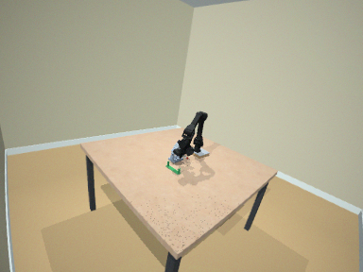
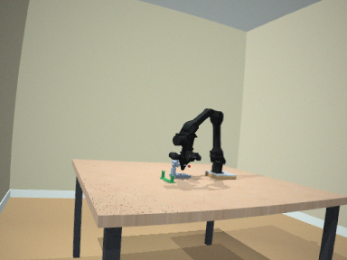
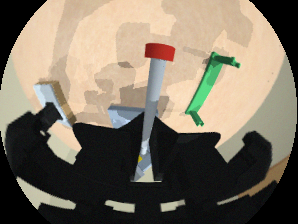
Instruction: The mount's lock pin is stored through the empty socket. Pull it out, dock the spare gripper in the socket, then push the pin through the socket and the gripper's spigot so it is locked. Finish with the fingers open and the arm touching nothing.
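Note:
My gripper (image 2: 182, 167) (image 3: 150, 122) is shut on the lock pin (image 3: 154, 85), gripping its grey shaft. The pin's red head (image 2: 189, 166) (image 3: 159, 52) sticks out beyond the fingers, and its far end points back under the gripper. The pale blue mount (image 1: 174, 155) (image 2: 173, 171) stands upright on the table, just beside and below the gripper. Part of its base (image 3: 120, 116) shows in the wrist view, and a pale blue part with a yellow spot shows between the fingers. The socket, the spare gripper and whether the pin tip is inside anything cannot be made out.
A green bracket (image 1: 173, 168) (image 2: 167, 180) (image 3: 204, 90) with two upright ends lies beside the mount, with nothing visible on it. The arm's own base plate (image 1: 202, 153) (image 2: 227, 175) (image 3: 52, 100) is on the mount's other side. All stand on the wooden table (image 1: 142, 175) (image 2: 135, 199).

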You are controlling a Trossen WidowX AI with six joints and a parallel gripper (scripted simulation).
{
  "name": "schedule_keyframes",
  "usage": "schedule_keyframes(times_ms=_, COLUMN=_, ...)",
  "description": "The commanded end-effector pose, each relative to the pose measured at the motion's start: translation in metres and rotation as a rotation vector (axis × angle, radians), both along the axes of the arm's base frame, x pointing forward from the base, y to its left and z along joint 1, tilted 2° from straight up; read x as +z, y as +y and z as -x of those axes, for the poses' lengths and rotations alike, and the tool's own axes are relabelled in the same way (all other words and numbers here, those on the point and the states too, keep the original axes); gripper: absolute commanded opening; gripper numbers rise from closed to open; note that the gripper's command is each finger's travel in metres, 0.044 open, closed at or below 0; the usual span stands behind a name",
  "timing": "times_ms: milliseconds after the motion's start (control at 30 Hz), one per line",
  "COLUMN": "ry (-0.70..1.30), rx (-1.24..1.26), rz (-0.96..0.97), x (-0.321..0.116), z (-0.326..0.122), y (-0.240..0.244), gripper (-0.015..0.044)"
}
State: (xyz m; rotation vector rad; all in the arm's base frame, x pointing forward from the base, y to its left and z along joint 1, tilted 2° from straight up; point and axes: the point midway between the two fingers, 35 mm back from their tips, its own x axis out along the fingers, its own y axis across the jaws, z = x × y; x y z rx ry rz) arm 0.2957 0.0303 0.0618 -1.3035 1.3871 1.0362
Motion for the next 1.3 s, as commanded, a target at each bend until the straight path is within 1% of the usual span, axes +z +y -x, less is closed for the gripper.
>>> schedule_keyframes(times_ms=0, ry=-0.001, rx=0.003, rz=0.003, x=0.000, z=0.000, y=-0.003, gripper=0.0000)
schedule_keyframes(times_ms=1167, ry=0.008, rx=0.004, rz=0.003, x=-0.001, z=0.001, y=-0.023, gripper=0.0000)
schedule_keyframes(times_ms=1267, ry=0.010, rx=0.000, rz=-0.001, x=-0.001, z=0.001, y=-0.022, gripper=0.0079)
